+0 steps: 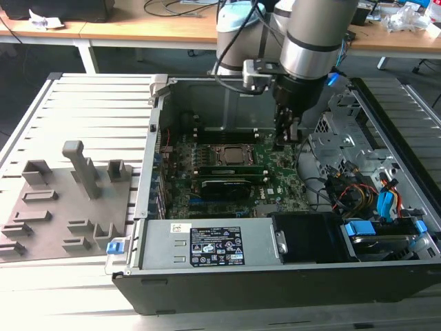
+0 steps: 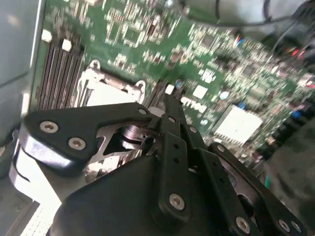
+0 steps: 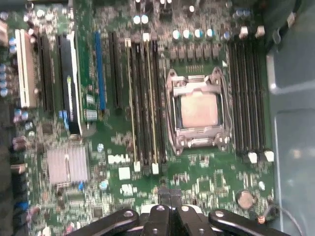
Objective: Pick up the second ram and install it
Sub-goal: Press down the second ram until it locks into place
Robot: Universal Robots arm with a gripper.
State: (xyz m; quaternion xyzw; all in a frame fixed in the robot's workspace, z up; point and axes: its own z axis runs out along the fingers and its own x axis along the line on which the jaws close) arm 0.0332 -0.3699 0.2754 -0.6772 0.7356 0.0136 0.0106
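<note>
Hand [image 1: 288,141]: hanging inside the open computer case [image 1: 227,276], fingertips just over the motherboard [image 1: 275,172], off the processor socket's [image 1: 231,153] end toward the exterior view's right. In both wrist views the fingers [image 3: 170,201] are pressed together with nothing visible between them, so read it as clenched and empty.

Second ram [image 1: 231,169]: green sticks stand on edge in the slots along the socket's near side. Your stick looks like one of them, but which one cannot be told.

Doing the step well, as a judgement: a stick is only home when it sits level along its whole length and both end clips have closed. So press straight down, evenly at both ends, and keep the fingers off the socket and the neighbouring stick.

Surroundings: black graphics card [image 1: 224,186] nearer than the sticks, and loose coloured cables [image 1: 358,193] toward the exterior view's right. The case lies on a slatted metal counter [image 1: 96,110]. A grey fixture tray [image 1: 62,207] with upright pegs sits to the exterior view's left, and wooden desks [image 1: 138,24] stand at the far side.
</note>
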